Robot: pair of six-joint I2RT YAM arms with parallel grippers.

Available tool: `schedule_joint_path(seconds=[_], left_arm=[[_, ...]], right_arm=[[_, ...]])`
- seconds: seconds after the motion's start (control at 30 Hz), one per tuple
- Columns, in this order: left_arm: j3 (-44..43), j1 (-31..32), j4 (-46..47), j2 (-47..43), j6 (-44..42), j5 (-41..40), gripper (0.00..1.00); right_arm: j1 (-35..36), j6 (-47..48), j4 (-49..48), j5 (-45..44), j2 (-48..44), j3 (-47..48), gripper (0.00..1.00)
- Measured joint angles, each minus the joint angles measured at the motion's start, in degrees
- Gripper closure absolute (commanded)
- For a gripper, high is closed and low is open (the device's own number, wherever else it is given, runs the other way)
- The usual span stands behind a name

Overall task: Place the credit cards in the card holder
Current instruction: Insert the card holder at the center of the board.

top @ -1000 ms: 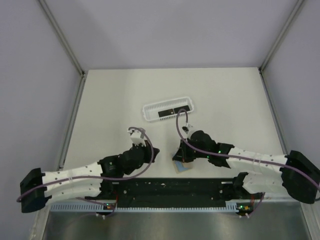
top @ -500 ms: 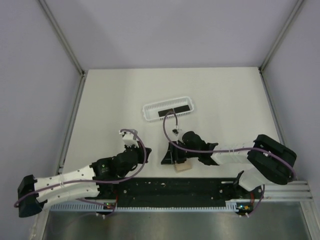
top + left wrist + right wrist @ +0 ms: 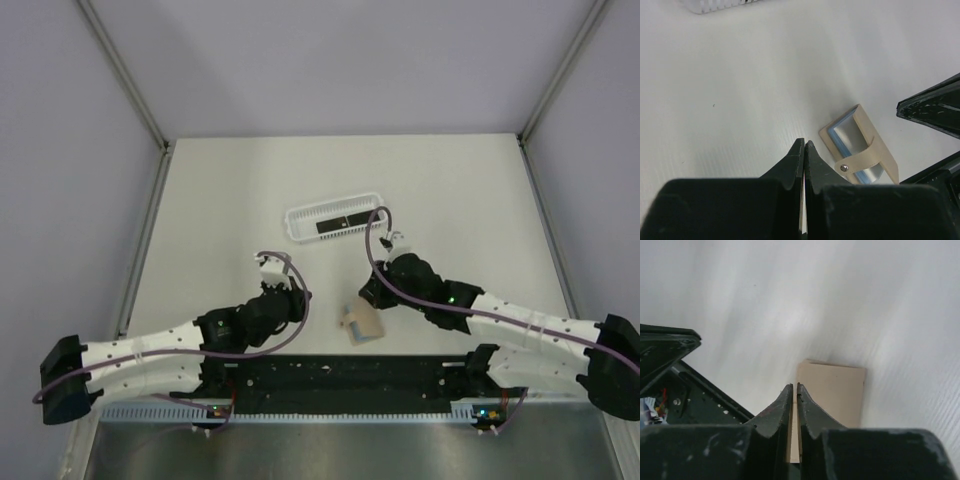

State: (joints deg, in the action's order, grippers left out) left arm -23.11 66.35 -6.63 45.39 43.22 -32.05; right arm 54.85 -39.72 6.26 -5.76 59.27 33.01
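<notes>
The white worktop point(image 3: 230, 200) carries everything. The left arm point(image 3: 150, 355) and the right arm point(image 3: 520, 320) both reach inward over its near part. Farther back lies a white basket point(image 3: 335, 222), its long axis running left to right with the right end a little farther away. The credit cards point(image 3: 330, 225) lie flat inside it as one dark strip along the same axis; I cannot tell how many there are. The left claw point(image 3: 804, 145) is clenched with nothing between its jaws, and it points at the card holder point(image 3: 362, 322), which lies just beside its tips on the worktop, between the two claws. The right claw point(image 3: 794, 387) is clenched too, empty, and hangs over the edge of the holder. The holder lies flat and slanted to the worktop edges. In the left wrist view its long axis runs from upper left to lower right, the bluish inner side shows beneath the half-open tan cover, and a tan strap point(image 3: 862, 159) with a metal snap point(image 3: 844, 168) crosses it.
</notes>
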Motion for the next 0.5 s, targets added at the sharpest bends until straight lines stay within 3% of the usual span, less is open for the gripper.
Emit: schedule_joint_path(seconds=[0.5], left_arm=[[-3.5,0.02,5.11,6.32,-3.17,4.7,1.0]], right_arm=[[-0.35,0.15,-0.81,5.81,15.56,-2.51,1.0]])
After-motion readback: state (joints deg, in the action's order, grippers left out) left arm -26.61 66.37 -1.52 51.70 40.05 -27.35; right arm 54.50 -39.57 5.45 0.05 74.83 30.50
